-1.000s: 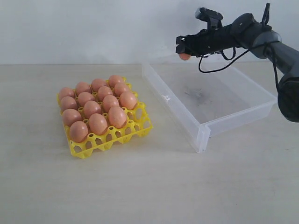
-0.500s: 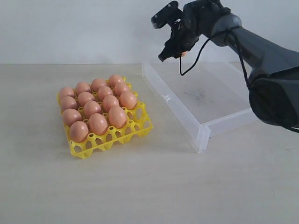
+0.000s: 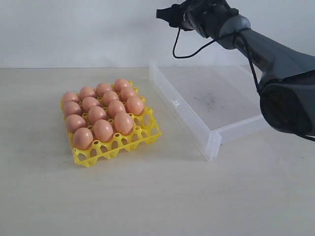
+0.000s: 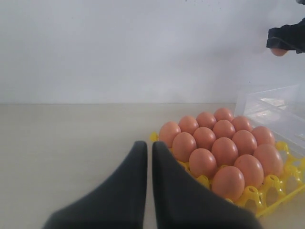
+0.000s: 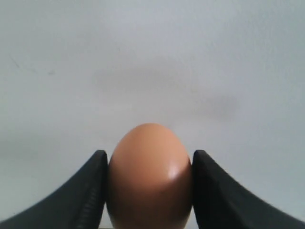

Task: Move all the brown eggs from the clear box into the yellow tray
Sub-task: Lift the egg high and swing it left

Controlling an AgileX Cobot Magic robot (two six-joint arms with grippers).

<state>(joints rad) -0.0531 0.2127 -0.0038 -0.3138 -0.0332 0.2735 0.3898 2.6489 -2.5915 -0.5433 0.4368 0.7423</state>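
**Exterior view, then both wrists: right gripper (image 3: 166, 14) carries one brown egg (image 5: 149, 181) high in the air**

Exterior view: the right arm reaches up and across, so that the right gripper hangs high in front of the white wall (image 3: 74, 29), above the far left corner of the clear box (image 3: 183, 117). A black cable (image 3: 189, 49) loops below the arm. From here the gripper's load cannot be made out. The clear box lies on the pale table (image 3: 147, 196) at an angle, with dark scuffs on its floor. The yellow tray (image 3: 147, 136) sits on the table to the left of the box, near it but apart. Brown eggs (image 3: 103, 130) stand in its cups in rows, and one open cell shows at the near right corner.

Left wrist view: the left gripper (image 4: 148, 145) is over the table, its two dark fingers (image 4: 167, 191) pressed together with only a hairline slit between them and nothing in them. Ahead stands the yellow tray (image 4: 281, 183) with its brown eggs (image 4: 224, 150), and beyond it a corner of the clear box (image 4: 267, 107). Far off and high, the right gripper (image 4: 285, 38) shows as a dark block with the brown egg (image 4: 278, 51) peeking out below it.

Right wrist view: the right gripper (image 5: 149, 155) is clamped on the brown egg, one black finger (image 5: 86, 191) touching each side. The egg stands upright with its narrow end up, and only the blank wall is behind it.
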